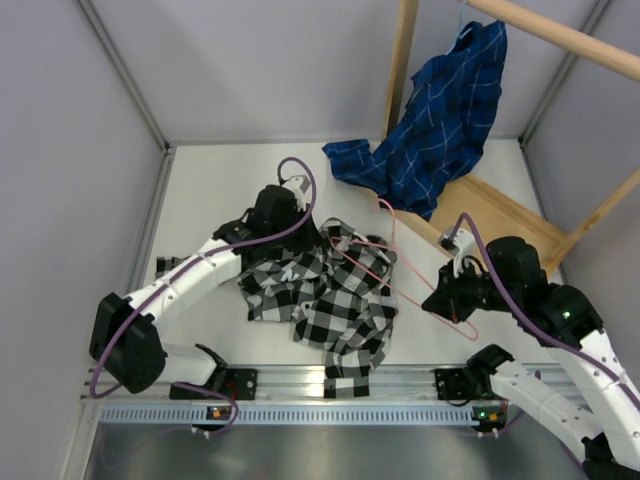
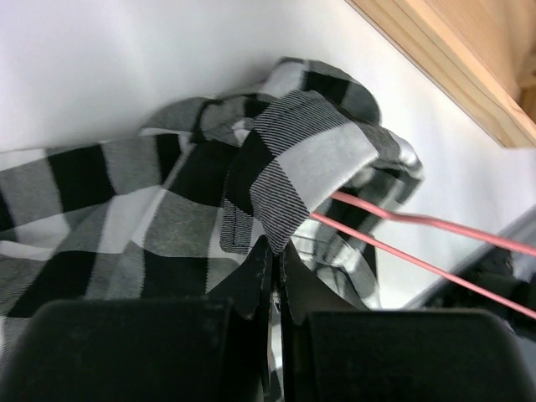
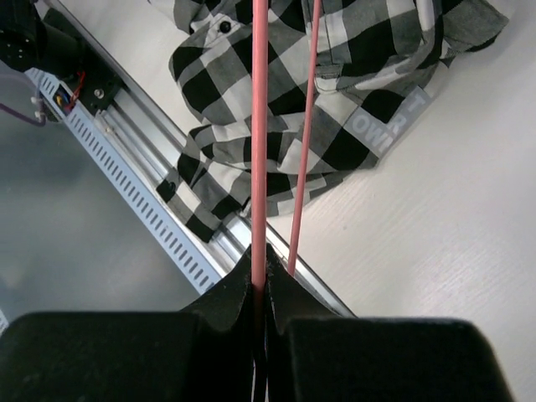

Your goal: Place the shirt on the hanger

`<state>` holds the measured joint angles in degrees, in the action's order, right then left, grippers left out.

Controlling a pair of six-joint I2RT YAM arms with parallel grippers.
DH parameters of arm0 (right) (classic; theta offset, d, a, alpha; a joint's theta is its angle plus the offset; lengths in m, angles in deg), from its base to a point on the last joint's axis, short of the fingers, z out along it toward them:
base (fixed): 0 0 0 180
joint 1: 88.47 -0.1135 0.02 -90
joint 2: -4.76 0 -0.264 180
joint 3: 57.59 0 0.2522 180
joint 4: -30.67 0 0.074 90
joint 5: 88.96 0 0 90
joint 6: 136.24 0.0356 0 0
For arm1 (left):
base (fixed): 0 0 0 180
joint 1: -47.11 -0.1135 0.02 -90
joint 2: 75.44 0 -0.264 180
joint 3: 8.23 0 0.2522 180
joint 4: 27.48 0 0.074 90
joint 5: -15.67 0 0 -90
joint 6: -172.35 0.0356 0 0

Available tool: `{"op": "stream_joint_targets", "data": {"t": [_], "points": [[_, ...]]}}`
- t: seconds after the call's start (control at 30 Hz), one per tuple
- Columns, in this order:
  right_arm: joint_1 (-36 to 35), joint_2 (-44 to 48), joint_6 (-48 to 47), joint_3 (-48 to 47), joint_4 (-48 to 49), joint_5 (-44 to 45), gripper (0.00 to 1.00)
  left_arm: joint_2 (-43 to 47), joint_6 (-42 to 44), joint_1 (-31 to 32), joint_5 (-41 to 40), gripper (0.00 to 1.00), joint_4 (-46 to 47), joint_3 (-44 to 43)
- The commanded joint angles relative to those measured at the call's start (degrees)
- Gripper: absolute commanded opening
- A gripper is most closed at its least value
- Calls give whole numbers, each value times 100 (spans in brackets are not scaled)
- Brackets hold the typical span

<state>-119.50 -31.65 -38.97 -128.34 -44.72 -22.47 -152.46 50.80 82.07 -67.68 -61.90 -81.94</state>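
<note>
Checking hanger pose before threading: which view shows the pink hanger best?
Top external: most of the hanger's outline shows, lying partly over the shirt, with the right gripper holding its wire. Right wrist shows only two wires running from the shut gripper across the shirt. Left wrist catches just two wire segments beside the fabric.

This is a robotics lab test cell. A white table (image 1: 220, 190) is boxed in by plain pale panels (image 1: 70, 120) on metal framing. Two robot arms, the left arm (image 1: 190, 275) and the right arm (image 1: 565, 320), are bolted to an aluminium rail (image 1: 290, 380) at the table's near edge. A wooden clothes rack (image 1: 505, 215) stands at the back.
</note>
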Motion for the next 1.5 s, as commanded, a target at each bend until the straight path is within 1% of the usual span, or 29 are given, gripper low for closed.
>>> {"op": "stream_joint_targets", "data": {"t": [0.0, 0.03, 0.07, 0.13, 0.17, 0.2, 0.23, 0.27, 0.37, 0.43, 0.47, 0.5, 0.6, 0.63, 0.7, 0.73, 0.77, 0.8, 0.83, 0.87, 0.93, 1.0, 1.03, 1.07, 1.17, 1.27, 1.4, 1.43, 1.47], "points": [[-105, -147, 240, 188, 1159, -355, 0, 230, -35, -16, 1054, 0, 377, -88], [-114, -226, 284, 354, 1396, -600, 0, 309, -61, -16, 1275, 0, 431, -36], [-149, -262, 310, 434, 1947, -1072, 0, 353, -70, 11, 1512, 0, 441, 26], [-184, -472, 293, 644, 2451, -1471, 0, 580, -27, 37, 1663, 0, 423, 79], [-219, -543, 267, 715, 2950, -1777, 0, 687, 52, 46, 1872, 0, 423, 97], [-237, -630, 249, 829, 3155, -1885, 0, 792, 105, 46, 1988, 0, 397, 79], [-237, -831, 197, 874, 3348, -1999, 0, 993, 175, 98, 2067, 0, 179, 18], [-246, -938, 179, 909, 3733, -2331, 0, 1082, 332, 151, 2068, 0, 3, -69], [-255, -1351, 3, 997, 4175, -3034, 0, 1373, 622, 406, 1744, 0, -753, -447], [-264, -1579, -50, 1006, 4509, -3151, 0, 1470, 720, 625, 1296, 0, -1122, -701], [-264, -1624, -33, 1015, 4658, -3099, 0, 1505, 764, 678, 1094, 0, -1463, -781], [-264, -1659, 142, 1110, 5069, -3055, 0, 1557, 773, 740, 744, 0, -1597, -852], [-281, -1660, 407, 1357, 5835, -3064, 0, 1724, 808, 916, 399, 0, -1932, -1045], [-281, -1625, 442, 1392, 6020, -3011, 0, 1742, 817, 960, 41, 0, -2037, -1107], [-290, -1520, 442, 1445, 6048, -2599, 0, 1734, 905, 969, -426, 0, -2466, -1361], [-307, -1441, 477, 1506, 6101, -2380, 0, 1716, 931, 969, -907, 0, -2582, -1449], [-334, -1370, 538, 1576, 6336, -1812, 0, 1699, 984, 969, -999, 0, -2652, -1598], [-360, -1291, 739, 1803, 6530, -1572, 0, 1672, 1010, 969, -1000, 0, -2653, -1643], [-473, -1169, 863, 1962, 6784, -1413, 0, 1637, 1037, 978, -930, 0, -2653, -1704], [-553, -1141, 960, 2103, 7335, -1220, 0, 1585, 1037, 995, -921, 0, -2653, -1870], [-746, -1123, 970, 2350, 7655, -1095, 0, 1348, 1098, 1187, -964, 0, -2662, -2073], [-1036, -1158, 804, 2412, 7753, -832, 0, 1111, 1203, 1433, -1332, 0, -2662, -2362], [-1107, -1193, 785, 2421, 7779, -779, 0, 1049, 1247, 1670, -1438, 0, -2653, -2451], [-1107, -1194, 768, 2438, 7841, -778, 0, 987, 1344, 1768, -1665, 0, -2662, -2530], [-1107, -1089, 758, 2535, 7964, -533, 0, 855, 1581, 1988, -1782, 0, -2662, -2698], [-1107, -930, 934, 2903, 8639, -471, 0, 802, 1871, 2199, -1676, 0, -2671, -2751], [-1107, -781, 1285, 3246, 9439, -453, 0, 741, 2039, 2427, -1922, 0, -2767, -2786], [-1116, -781, 1338, 3334, 9772, -436, 0, 714, 2108, 2506, -1966, 0, -2794, -2821], [-1116, -755, 1373, 3422, 9958, -435, 0, 705, 2144, 2542, -2001, 2, -2811, -2839]]}}
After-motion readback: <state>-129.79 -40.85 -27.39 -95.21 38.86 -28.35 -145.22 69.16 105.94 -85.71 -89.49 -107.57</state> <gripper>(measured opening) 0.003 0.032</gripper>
